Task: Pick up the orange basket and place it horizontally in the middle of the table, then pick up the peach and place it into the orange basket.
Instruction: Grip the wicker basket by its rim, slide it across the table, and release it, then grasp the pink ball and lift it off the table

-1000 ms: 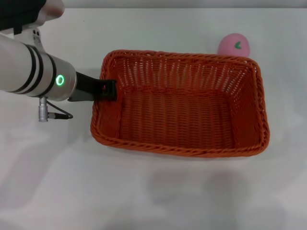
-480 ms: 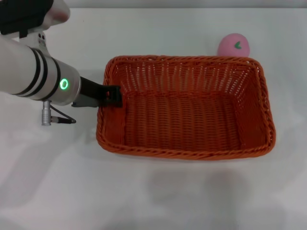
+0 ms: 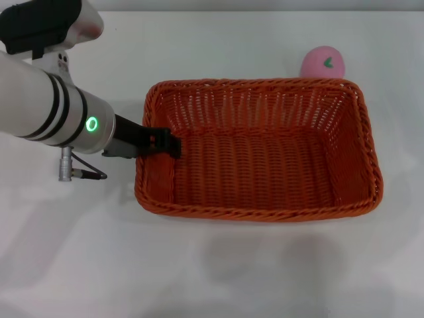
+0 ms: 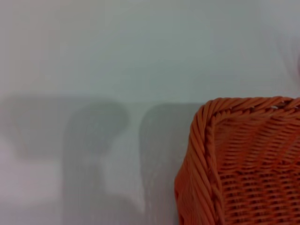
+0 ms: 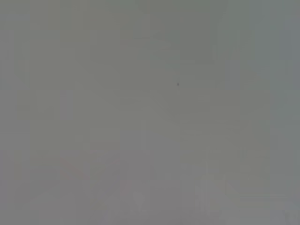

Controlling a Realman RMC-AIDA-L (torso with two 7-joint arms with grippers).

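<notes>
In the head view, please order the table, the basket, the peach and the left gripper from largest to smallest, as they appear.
1. table
2. basket
3. left gripper
4. peach

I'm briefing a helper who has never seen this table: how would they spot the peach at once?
Start from the white table and find the large orange basket in its middle, its left rim under the left gripper. Just beyond the basket's far right corner lies the peach: the only small, round, pink thing there, with a tiny green mark.
</notes>
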